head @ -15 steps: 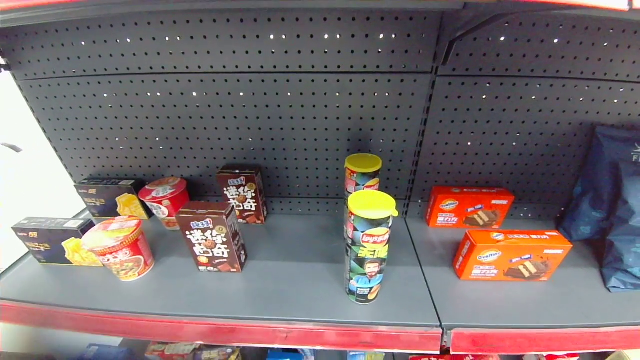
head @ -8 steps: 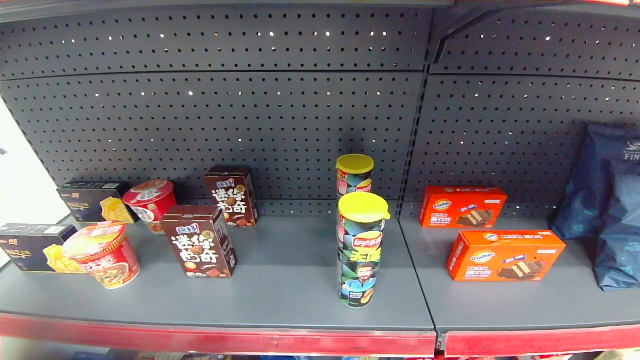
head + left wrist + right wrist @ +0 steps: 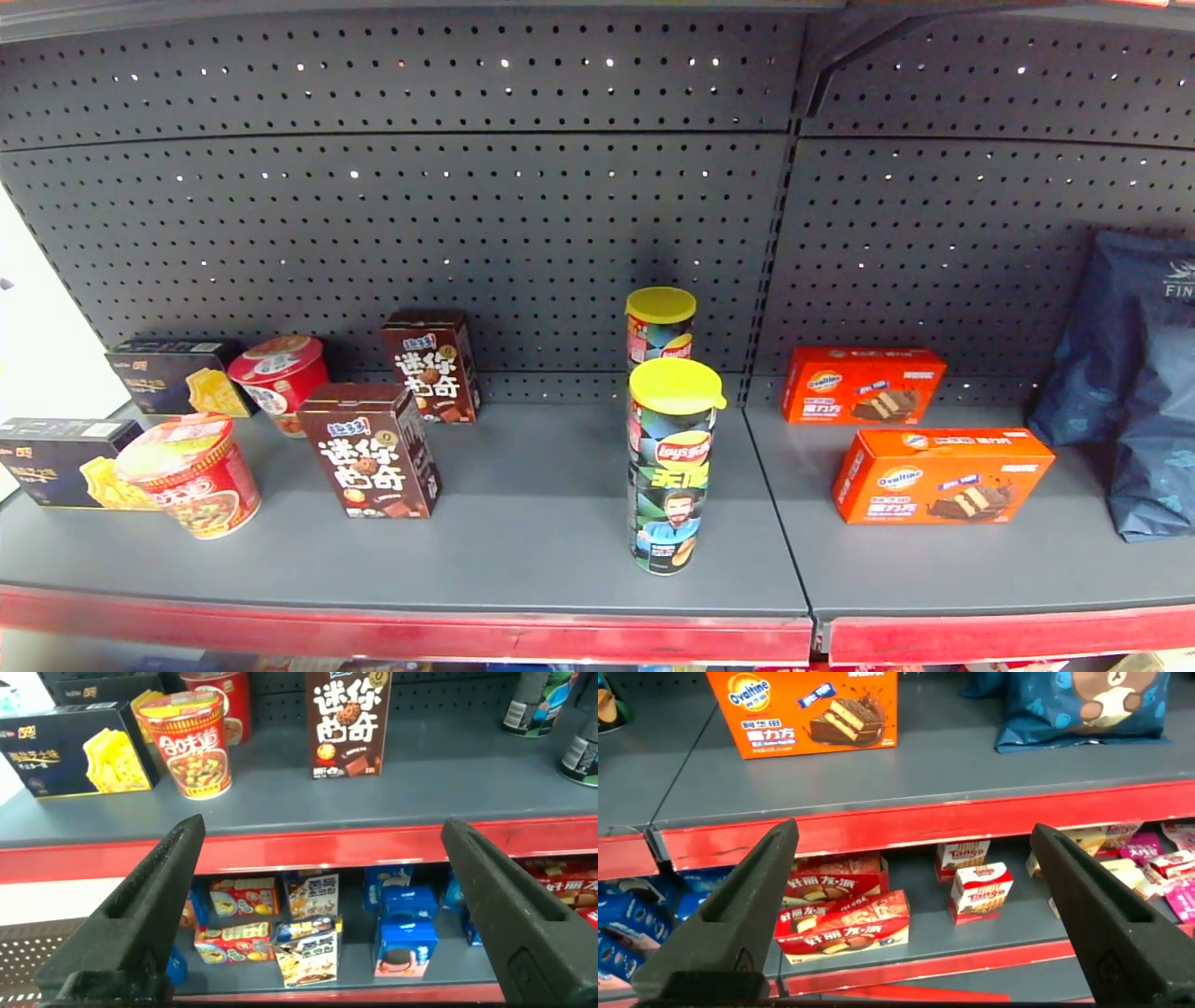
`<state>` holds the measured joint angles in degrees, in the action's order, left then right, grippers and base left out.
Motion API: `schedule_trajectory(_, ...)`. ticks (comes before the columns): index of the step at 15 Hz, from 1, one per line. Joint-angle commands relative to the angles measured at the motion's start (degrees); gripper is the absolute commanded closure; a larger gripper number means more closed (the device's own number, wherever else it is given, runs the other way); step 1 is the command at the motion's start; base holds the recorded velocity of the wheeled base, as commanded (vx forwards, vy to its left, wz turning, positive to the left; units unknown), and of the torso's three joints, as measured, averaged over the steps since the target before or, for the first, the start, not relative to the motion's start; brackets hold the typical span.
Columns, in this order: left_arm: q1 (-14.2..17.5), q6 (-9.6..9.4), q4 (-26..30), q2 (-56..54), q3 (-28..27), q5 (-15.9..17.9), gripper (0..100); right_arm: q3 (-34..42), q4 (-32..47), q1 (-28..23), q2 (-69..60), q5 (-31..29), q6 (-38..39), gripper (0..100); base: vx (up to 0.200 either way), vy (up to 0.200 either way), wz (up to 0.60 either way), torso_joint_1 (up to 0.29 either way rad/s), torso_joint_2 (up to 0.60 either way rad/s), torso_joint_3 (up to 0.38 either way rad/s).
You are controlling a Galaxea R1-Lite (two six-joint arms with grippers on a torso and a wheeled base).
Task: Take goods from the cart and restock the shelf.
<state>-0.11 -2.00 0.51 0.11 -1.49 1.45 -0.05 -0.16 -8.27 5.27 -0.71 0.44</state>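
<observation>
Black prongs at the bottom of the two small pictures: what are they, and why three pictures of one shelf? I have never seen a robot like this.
The robot has two arms, each ending in a two-fingered gripper, and it carries three cameras. The large picture comes from its head and looks at the shelf. Each small picture comes from a camera on one wrist, so the black prongs are that arm's own fingers: the left gripper and the right gripper. Both are spread open and hold nothing. On the shelf stand two chip cans, two brown boxes, two noodle cups, two dark boxes at the left, and two orange boxes and blue bags at the right.
</observation>
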Motion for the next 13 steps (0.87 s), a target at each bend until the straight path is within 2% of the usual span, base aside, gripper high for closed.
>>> schedule_trajectory(1, 0.0, -0.02, 0.0, 0.0, 0.0, 0.0, 0, 0.0, 0.0, 0.0, 0.1, 0.0, 0.0, 0, 0.0, 0.0, 0.0, 0.0, 0.0, 0.0)
schedule_trajectory(13, 0.0, 0.07, 0.0, 0.0, 0.0, 0.0, 0, 0.0, 0.0, 0.0, 0.1, -0.1, 0.0, 0, 0.0, 0.0, 0.0, 0.0, 0.0, 0.0)
